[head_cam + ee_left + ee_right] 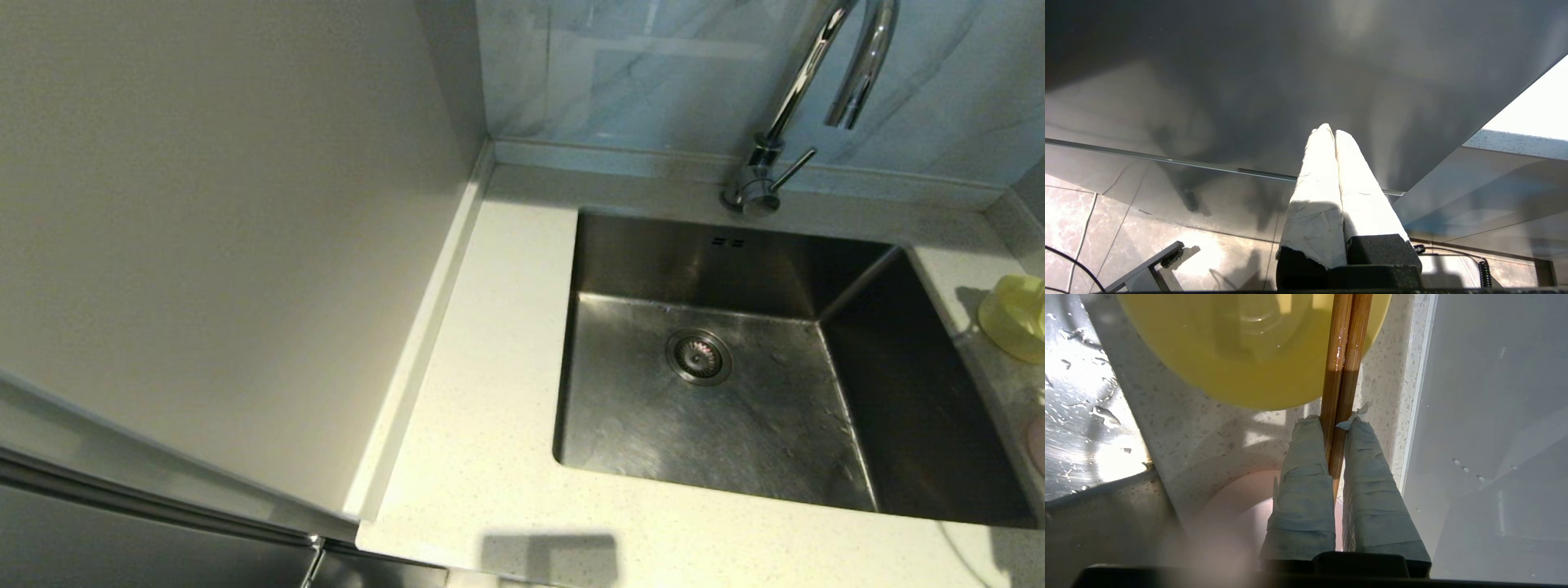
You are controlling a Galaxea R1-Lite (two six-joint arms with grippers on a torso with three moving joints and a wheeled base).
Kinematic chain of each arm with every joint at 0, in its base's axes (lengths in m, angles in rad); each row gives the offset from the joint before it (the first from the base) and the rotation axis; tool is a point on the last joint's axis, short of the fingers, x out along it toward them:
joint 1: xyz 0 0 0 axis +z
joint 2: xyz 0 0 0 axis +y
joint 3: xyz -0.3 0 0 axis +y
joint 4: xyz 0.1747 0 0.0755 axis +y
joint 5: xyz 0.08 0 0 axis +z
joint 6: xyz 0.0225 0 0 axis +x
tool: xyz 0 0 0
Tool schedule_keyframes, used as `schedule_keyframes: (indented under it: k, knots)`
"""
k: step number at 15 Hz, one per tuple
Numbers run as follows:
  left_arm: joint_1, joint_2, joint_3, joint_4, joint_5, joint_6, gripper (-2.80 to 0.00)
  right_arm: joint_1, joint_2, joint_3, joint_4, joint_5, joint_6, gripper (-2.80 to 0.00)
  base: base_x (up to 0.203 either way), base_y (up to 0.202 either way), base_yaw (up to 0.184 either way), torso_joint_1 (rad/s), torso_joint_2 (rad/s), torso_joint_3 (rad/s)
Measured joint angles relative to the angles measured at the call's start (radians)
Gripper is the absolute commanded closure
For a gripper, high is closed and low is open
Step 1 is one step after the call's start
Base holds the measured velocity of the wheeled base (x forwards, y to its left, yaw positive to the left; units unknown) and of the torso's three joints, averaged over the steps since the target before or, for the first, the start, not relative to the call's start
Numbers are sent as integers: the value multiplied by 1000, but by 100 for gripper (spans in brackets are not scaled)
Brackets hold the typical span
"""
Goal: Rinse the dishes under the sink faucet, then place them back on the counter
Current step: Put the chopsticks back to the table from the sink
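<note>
The right pincer (1336,424) is clamped on the chopsticks (1345,355), yellow bowl (1257,355) at ten o'clock. Lower them across the bowl before releasing. Left pincer (1334,132) parked, pressed together.

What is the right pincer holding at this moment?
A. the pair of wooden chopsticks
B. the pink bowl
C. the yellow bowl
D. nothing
A: in the right wrist view the right pincer is shut on the wooden chopsticks, which reach across the yellow bowl on the counter.
</note>
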Motion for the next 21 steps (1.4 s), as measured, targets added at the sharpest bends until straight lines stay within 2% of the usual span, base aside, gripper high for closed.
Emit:
schedule_keyframes:
  k: [6, 7, 21]
  knots:
    - [0, 0, 0, 0, 0, 0, 0, 1, -4, 40, -2, 2, -14, 0, 0, 0, 0, 0, 0, 0]
    - [0, 0, 0, 0, 0, 0, 0, 1, -4, 42, -1, 2, -14, -280, 0, 0, 0, 0, 0, 0]
    - [0, 0, 0, 0, 0, 0, 0, 1, -10, 36, -3, 7, -13, -280, 0, 0, 0, 0, 0, 0]
